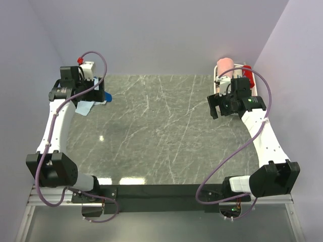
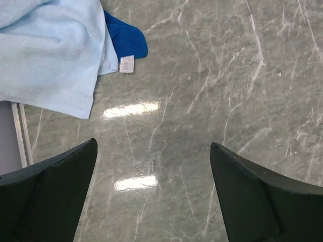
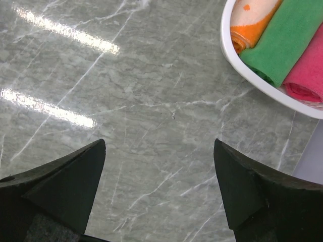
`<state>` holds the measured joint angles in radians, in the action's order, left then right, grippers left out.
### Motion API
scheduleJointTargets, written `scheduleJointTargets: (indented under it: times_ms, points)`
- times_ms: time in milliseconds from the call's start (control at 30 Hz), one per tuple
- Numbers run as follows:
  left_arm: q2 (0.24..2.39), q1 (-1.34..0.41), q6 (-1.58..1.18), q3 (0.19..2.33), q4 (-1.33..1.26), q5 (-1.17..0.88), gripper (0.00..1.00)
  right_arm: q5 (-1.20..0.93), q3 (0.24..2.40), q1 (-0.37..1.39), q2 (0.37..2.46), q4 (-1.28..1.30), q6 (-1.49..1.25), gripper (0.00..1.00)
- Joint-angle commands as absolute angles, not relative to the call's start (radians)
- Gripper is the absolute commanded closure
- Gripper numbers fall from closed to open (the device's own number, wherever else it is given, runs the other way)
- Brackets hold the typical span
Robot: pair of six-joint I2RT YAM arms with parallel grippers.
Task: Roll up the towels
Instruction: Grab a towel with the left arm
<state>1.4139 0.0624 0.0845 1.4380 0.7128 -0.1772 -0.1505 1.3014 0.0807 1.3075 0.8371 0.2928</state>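
Where the grey marbled desk [image 1: 161, 131] meets the pale walls [image 1: 151, 35] at its far left corner, you see the light blue towel [image 2: 50, 50] lying loose over the dark blue towel [image 2: 126, 38]. A white basket [image 3: 255, 76] of rolled towels [image 3: 285, 35] sits at the far right corner. Open marble runs between them. Your left claw [image 2: 152, 146] and right claw [image 3: 159, 143] both hang wide, holding nothing.
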Motion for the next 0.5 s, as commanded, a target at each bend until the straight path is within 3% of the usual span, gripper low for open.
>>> scheduleJointTargets:
  times_ms: [0,300,467]
  points:
    - [1.452,0.066,0.075,1.534,0.741,-0.155,0.01,-0.138,1.336,0.08,1.308,0.808,0.287,0.07]
    - [1.762,0.201,0.071,1.905,0.877,-0.155,0.01,-0.121,1.304,0.081,1.321,0.756,0.288,0.05]
    - [2.058,0.279,0.041,2.279,0.953,-0.186,0.12,-0.112,1.256,0.078,1.33,0.726,0.276,0.05]
